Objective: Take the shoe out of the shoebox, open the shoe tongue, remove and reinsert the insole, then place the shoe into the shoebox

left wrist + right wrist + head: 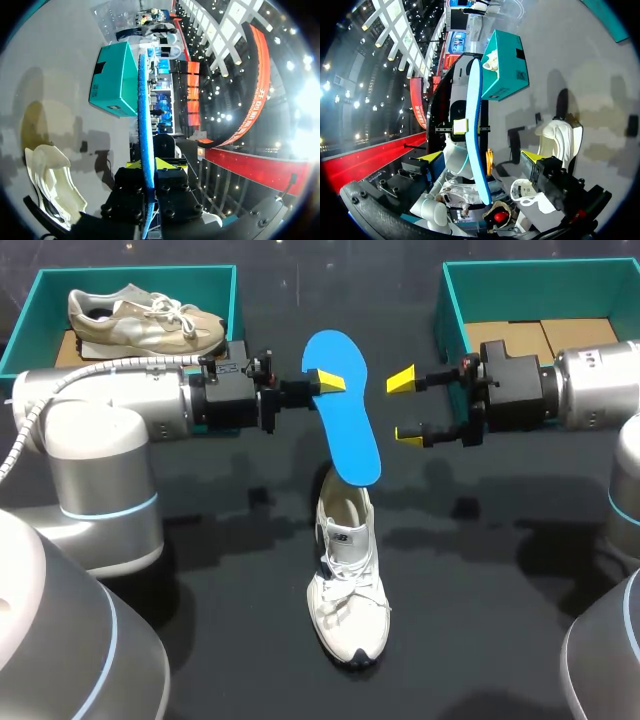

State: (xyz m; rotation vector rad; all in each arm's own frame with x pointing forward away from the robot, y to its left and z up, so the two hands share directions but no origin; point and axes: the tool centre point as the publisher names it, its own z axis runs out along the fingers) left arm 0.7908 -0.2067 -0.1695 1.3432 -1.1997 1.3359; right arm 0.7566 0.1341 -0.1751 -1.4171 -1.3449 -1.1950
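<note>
One insole in left gripper

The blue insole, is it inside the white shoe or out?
Out. The left gripper grips the blue insole in the air, while the white shoe sits on the table.

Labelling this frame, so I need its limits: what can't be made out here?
Head view: shoe heel, behind the insole's lower end.
Head view: left gripper's second finger, behind the insole.
Head view: right box floor, partly under the right arm.
Both wrist views: insole faces, seen edge-on.
</note>
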